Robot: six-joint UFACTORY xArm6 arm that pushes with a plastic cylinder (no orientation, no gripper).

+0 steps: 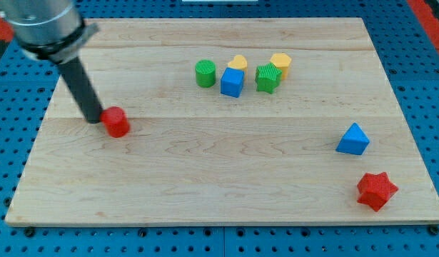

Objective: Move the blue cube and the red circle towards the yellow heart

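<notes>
wooden board (205,178) | red circle (117,122) | blue cube (232,83) | yellow heart (238,63) | green cylinder (205,73) | green star (267,78) | yellow hexagon (280,63) | blue triangle (353,139) | red star (377,190)

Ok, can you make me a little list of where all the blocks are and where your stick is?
my tip: just left of the red circle, seems to touch it
red circle: view's left, far from the yellow heart
blue cube: right below the yellow heart, touching
yellow heart: near the view's top, middle
green circle: left of the blue cube
green star: right of the blue cube
yellow hexagon: above-right of the green star
blue triangle: view's right
red star: bottom right
</notes>
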